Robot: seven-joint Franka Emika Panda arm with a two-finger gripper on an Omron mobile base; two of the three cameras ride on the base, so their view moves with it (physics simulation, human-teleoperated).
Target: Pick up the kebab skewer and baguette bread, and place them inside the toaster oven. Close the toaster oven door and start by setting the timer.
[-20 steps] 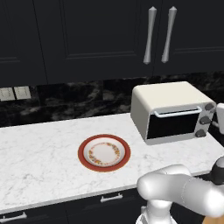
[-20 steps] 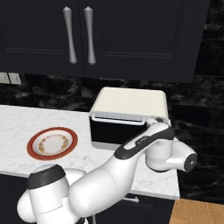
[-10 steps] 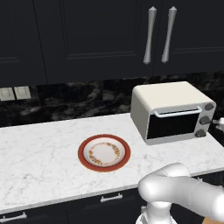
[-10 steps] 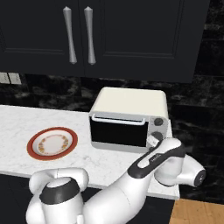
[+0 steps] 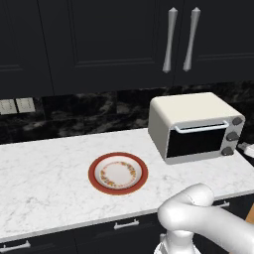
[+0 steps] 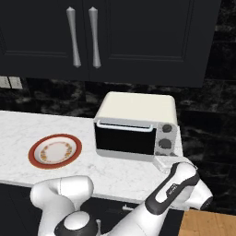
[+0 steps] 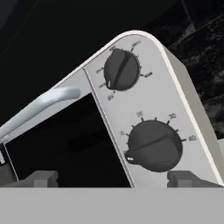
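The cream-white toaster oven stands on the counter at the right. Its door is shut, with dark glass under the pale bar handle. My gripper is open, low in front of the oven's right-hand knob panel and close to it. Two grey knobs fill the hand view: an upper knob and a lower knob just above my fingertips. Nothing is between the fingers. The kebab skewer and baguette bread are out of view.
A red-rimmed plate lies bare on the white marble counter left of the oven. Dark cabinets with long handles hang above. My arm's elbow sits over the counter's front edge at the right.
My arm has sunk lower and moved a little right in front of the oven's knob side. The gripper has stayed open. Oven and plate have not moved.
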